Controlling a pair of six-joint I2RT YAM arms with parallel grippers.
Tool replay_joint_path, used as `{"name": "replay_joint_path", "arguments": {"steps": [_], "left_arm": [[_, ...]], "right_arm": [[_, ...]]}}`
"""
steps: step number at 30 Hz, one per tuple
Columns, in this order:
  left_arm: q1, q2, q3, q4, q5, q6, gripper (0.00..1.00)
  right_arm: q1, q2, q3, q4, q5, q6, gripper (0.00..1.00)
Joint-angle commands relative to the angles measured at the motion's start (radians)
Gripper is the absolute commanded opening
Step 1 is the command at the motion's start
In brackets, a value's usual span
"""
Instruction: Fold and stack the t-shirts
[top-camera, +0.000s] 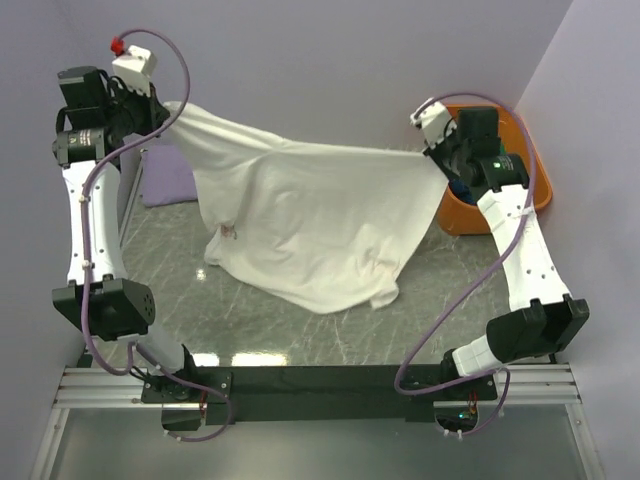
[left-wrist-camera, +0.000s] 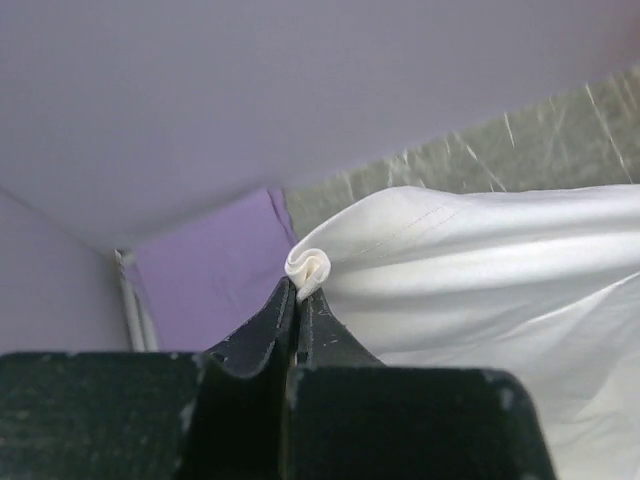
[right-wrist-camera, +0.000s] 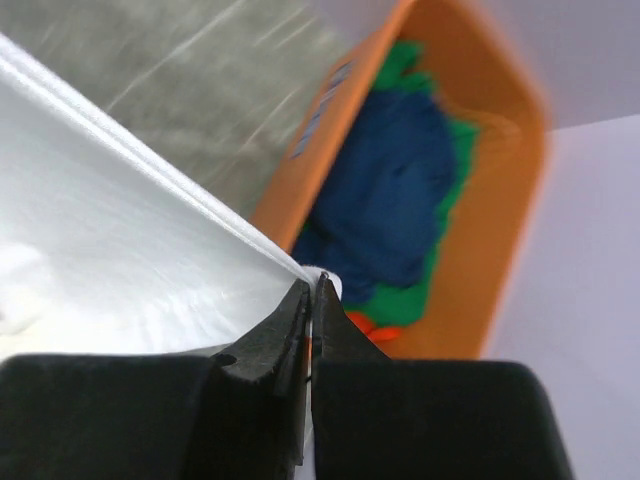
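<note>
Down at the near edge sits the black base rail (top-camera: 320, 385), both arms rising off it, and strung between them is the big one: the white t-shirt (top-camera: 310, 220), hoisted and stretched wide. Its top edge runs taut from hand to hand, its lower part slumps in folds on the grey marble table (top-camera: 300, 335).

Left gripper (top-camera: 170, 108) is clamped tight on a rolled nub of white cloth; the wrist view shows the jaws pinched together right on it. Right gripper (top-camera: 428, 152) is closed on the opposite corner, with a sliver of white fabric between its tips.

By my read, this is the spread-out step and no fold is made yet. Next, I'd say, both arms lift and spread wider and keep that top edge tight, so the shirt is held taut off the table.

Back right, the orange tub (top-camera: 530, 170) is partly blocked by the right arm. Inside it lie a dark blue shirt (right-wrist-camera: 400, 190) and a green shirt (right-wrist-camera: 405, 60). Back left, the lavender shirt (top-camera: 165, 175) lies flat on the table, only its right edge hidden behind the white cloth.

Hard to call: collar, sleeves, which edge is gripped, whatever lies under the drape, and one small reddish mark (top-camera: 230, 232).
</note>
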Motion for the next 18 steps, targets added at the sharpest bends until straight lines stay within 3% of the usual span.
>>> {"name": "replay_joint_path", "arguments": {"steps": [1,8,18], "left_arm": [[0.047,-0.096,0.034,0.231,-0.011,-0.072,0.01],[0.069,-0.374,-0.098,0.44,-0.051,-0.126,0.01],[0.067,-0.741,-0.23,0.525,-0.16,-0.148,0.01]], "right_arm": [[-0.009,-0.078,0.122,0.132,0.139,0.035,0.0],[-0.007,-0.228,0.145,0.308,0.2,-0.005,0.0],[-0.009,-0.56,0.038,0.543,0.249,-0.119,0.0]]}}
